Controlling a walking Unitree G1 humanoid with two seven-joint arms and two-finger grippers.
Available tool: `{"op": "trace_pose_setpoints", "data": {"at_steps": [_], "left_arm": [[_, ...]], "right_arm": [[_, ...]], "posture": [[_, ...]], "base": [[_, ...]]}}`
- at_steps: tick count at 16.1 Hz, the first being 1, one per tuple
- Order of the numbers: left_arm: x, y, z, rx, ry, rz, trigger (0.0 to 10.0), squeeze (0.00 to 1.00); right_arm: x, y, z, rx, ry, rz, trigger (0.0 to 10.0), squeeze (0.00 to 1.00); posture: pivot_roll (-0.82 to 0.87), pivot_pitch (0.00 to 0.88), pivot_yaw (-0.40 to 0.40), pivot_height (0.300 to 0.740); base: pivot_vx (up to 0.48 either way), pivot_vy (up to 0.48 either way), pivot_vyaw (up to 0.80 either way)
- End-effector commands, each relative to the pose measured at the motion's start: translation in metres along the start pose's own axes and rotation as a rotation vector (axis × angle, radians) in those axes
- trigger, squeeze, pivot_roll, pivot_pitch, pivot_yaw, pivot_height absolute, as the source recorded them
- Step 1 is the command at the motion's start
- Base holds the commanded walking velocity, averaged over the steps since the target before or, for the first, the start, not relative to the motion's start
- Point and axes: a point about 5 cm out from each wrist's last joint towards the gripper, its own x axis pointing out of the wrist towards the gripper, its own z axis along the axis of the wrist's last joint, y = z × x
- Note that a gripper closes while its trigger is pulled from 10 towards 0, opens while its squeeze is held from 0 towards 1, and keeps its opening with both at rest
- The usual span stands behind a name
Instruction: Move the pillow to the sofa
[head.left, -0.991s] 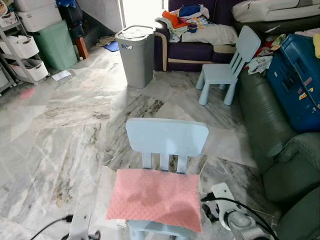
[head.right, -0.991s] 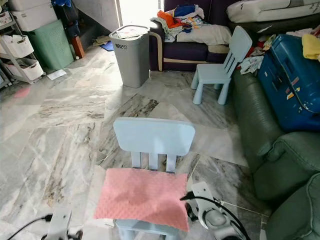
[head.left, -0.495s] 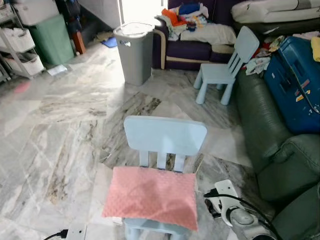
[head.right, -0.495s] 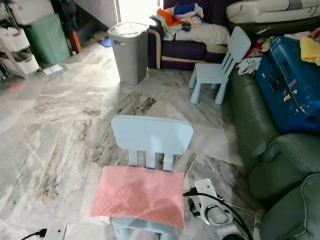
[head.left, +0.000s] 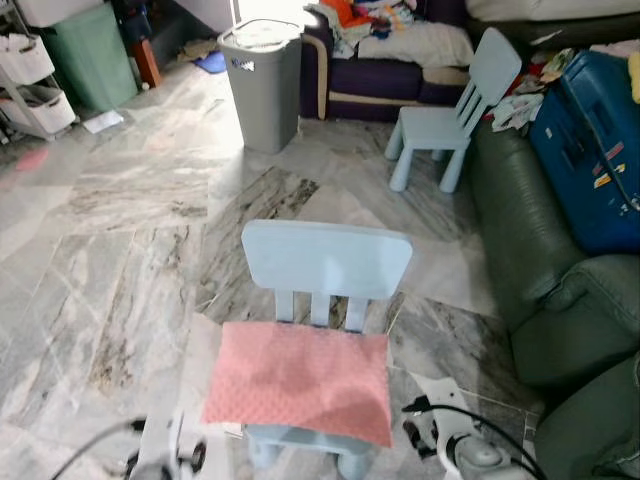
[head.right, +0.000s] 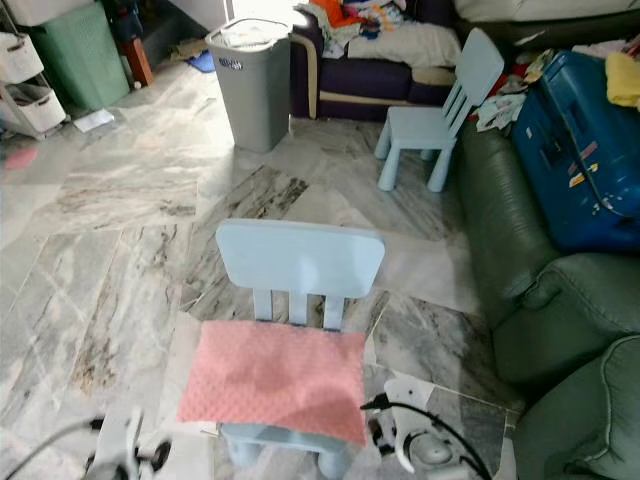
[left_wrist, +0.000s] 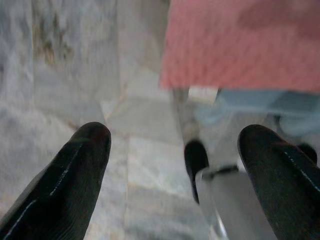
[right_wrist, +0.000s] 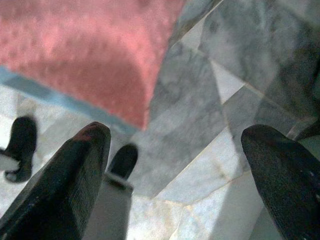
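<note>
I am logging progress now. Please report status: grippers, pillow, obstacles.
Both grippers open, left gripper and right gripper low beside the pillow. Pillow lies on small blue chair. Green sofa to the right.

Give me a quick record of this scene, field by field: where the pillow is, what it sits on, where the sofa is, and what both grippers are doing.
pillow: pink pillow, lying flat on the seat
support: light blue child's chair, directly ahead
sofa: dark green sofa, to the robot's right
left gripper: left gripper open, low over the floor beside the chair, holding nothing
right gripper: right gripper open, above the floor near the pillow's edge, holding nothing
floor: marble floor
</note>
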Motion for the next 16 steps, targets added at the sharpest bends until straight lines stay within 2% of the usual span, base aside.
{"op": "trace_pose_setpoints", "data": {"at_steps": [1,4,5,8,9,11,16], "left_arm": [[0.002,-0.005,0.009,0.034,-0.033,-0.011,10.0,0.0],[0.005,-0.015,0.022,0.059,-0.079,-0.054,10.0,0.0],[0.007,-0.02,0.034,0.042,-0.138,-0.079,10.0,0.0],[0.004,-0.03,0.061,0.059,-0.31,-0.18,10.0,0.0],[-0.005,-0.032,0.07,0.08,-0.411,-0.238,10.0,0.0],[-0.017,-0.029,0.074,0.083,-0.464,-0.253,10.0,0.0],[-0.068,-0.019,0.07,0.072,-0.55,-0.287,10.0,0.0]], "right_arm": [[-0.002,0.0,-0.009,0.033,0.041,0.01,10.0,0.0],[-0.003,-0.002,-0.014,0.071,0.04,0.001,10.0,0.0],[-0.002,-0.009,0.0,0.157,-0.047,-0.037,10.0,0.0],[-0.004,-0.019,0.037,0.223,-0.256,-0.039,10.0,0.0],[-0.011,-0.019,0.054,0.232,-0.374,-0.007,10.0,0.0],[-0.022,-0.023,0.059,0.224,-0.436,-0.001,10.0,0.0],[-0.071,-0.035,0.053,0.268,-0.51,0.001,10.0,0.0]], "posture": [[0.0,0.145,-0.03,0.74],[-0.01,0.153,-0.026,0.74],[-0.01,0.16,-0.023,0.74],[-0.02,0.178,-0.02,0.74],[-0.01,0.199,-0.017,0.74],[0.0,0.217,-0.015,0.74],[0.0,0.246,-0.01,0.74]], "base": [[0.0,0.0,0.0],[0.0,0.0,0.0],[0.0,0.0,0.0],[0.0,0.0,0.0],[0.0,0.0,0.0],[0.0,0.0,0.0],[0.0,0.0,0.0]]}}
